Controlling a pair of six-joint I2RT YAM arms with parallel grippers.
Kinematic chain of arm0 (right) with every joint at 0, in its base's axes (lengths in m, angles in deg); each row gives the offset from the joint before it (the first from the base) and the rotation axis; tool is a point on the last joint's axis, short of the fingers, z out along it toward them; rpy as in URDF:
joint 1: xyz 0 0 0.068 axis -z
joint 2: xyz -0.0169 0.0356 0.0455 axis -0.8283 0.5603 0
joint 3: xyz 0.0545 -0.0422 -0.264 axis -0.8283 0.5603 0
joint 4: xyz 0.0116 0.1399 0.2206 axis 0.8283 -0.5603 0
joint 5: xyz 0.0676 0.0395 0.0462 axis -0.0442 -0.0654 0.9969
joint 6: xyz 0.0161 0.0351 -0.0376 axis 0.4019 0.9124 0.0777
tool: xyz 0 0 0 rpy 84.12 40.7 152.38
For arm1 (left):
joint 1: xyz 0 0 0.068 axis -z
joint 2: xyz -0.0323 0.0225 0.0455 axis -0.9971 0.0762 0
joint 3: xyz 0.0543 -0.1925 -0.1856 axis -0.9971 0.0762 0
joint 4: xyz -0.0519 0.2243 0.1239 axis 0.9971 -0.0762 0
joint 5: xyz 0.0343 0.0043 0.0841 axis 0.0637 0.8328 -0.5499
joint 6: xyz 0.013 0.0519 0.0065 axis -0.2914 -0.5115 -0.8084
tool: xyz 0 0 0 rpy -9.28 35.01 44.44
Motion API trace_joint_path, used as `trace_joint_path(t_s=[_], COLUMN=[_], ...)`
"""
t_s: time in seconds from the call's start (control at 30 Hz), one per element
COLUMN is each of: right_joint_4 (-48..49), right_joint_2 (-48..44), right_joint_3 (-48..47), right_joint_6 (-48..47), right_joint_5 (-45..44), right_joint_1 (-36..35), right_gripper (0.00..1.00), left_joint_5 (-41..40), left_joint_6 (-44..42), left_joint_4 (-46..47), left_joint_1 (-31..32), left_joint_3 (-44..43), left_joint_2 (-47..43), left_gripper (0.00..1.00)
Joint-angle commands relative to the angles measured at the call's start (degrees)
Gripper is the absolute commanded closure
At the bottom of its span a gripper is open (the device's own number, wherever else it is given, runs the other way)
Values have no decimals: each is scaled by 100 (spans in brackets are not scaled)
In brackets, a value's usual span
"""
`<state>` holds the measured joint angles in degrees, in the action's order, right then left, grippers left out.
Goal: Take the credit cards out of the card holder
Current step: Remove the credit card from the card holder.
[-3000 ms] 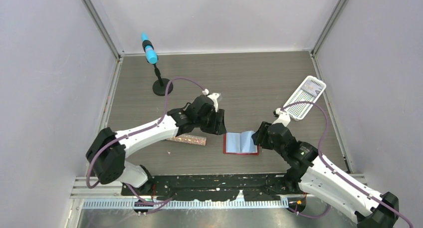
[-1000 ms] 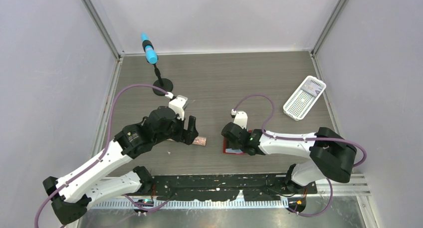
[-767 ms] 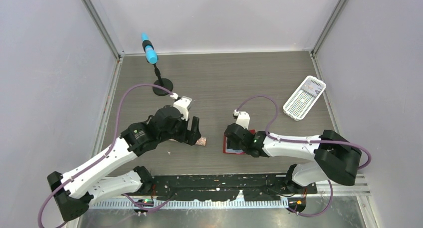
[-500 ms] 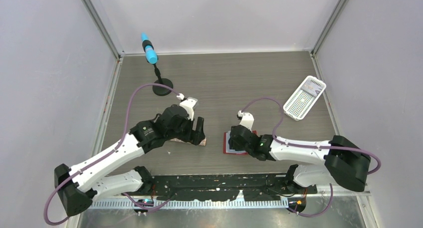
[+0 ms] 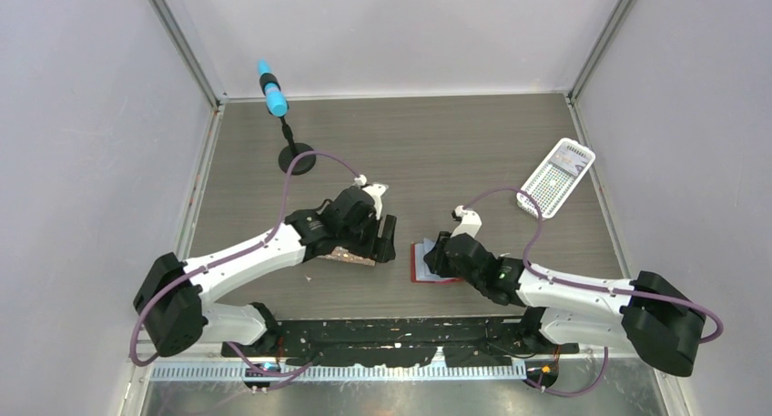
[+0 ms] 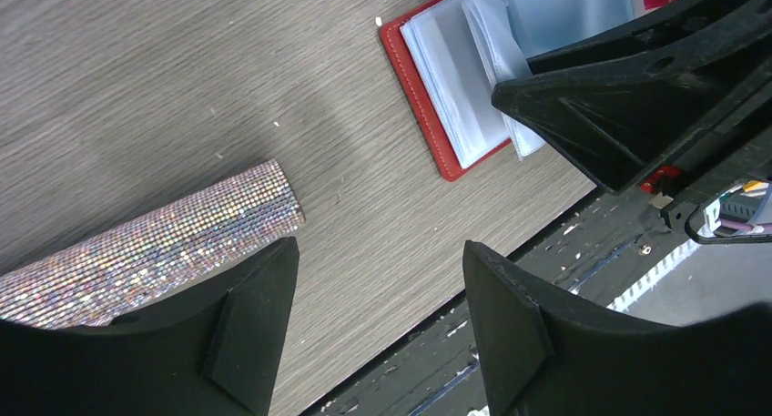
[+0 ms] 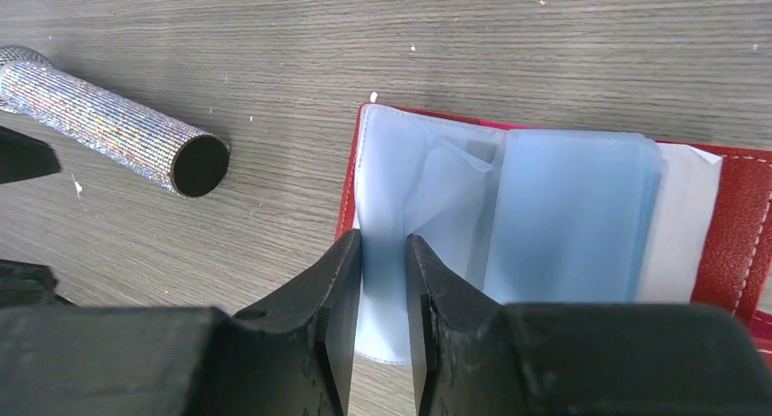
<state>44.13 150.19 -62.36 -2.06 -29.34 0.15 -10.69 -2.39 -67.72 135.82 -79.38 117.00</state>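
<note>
The card holder (image 5: 424, 263) lies open on the table, a red cover with pale blue pockets (image 7: 428, 197). A light blue rectangle (image 7: 569, 216) sits on its right half; I cannot tell the credit cards apart from the pocket leaves. My right gripper (image 7: 382, 252) hovers low over the left pocket page. Its jaws stand a narrow gap apart, with the pale blue leaf showing between them and nothing clearly pinched. My left gripper (image 6: 380, 252) is wide open over bare table, just left of the card holder (image 6: 428, 97), and holds nothing.
A glittery tube (image 5: 350, 255) lies left of the card holder, under my left wrist. A white perforated basket (image 5: 555, 177) stands at the far right. A blue cylinder on a black stand (image 5: 273, 96) is at the back left. The table's front edge (image 6: 510, 252) is close.
My left arm has swung right, bringing its gripper closer to the card holder. My right gripper has shifted slightly over the card holder, and its jaws have narrowed a lot.
</note>
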Motion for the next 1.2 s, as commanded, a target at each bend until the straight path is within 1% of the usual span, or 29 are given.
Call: trace_joint_path(t_s=[0.0, 0.03, 0.1, 0.23, 0.37, 0.43, 0.5, 0.73, 0.8, 0.93, 1.17], right_joint_4=[500, 517, 581, 679, 1034, 1197, 1247, 1225, 1257, 1229, 1201], right_joint_2=[-241, -278, -338, -453, -644, -752, -866, -1219, -1272, -1367, -1580], right_joint_3=[206, 237, 319, 417, 676, 796, 865, 1026, 1074, 1106, 1183], right_joint_6=[-80, -75, -79, -94, -72, -75, -77, -81, -72, -78, -46], right_joint_5=[217, 261, 345, 502, 826, 948, 1004, 1105, 1136, 1144, 1180], right_joint_1=[164, 205, 255, 365, 545, 627, 689, 817, 826, 846, 866], right_gripper=[70, 72, 73, 71, 71, 72, 72, 72, 72, 72, 72], left_joint_5=[301, 298, 285, 307, 530, 666, 774, 1298, 1434, 1609, 1858], left_joint_6=[182, 183, 183, 211, 272, 285, 312, 532, 595, 727, 912], left_joint_4=[511, 531, 551, 653, 911, 1035, 1153, 1635, 1738, 1973, 2071], left_joint_1=[25, 33, 34, 34, 34, 34, 34, 42, 43, 58, 108], left_joint_3=[-231, -234, -230, -220, -244, -310, -395, -733, -834, -961, -1235], left_joint_2=[170, 183, 211, 302, 519, 666, 861, 1546, 1781, 2170, 2806], left_gripper=[31, 31, 32, 32, 37, 40, 46, 71, 76, 81, 82])
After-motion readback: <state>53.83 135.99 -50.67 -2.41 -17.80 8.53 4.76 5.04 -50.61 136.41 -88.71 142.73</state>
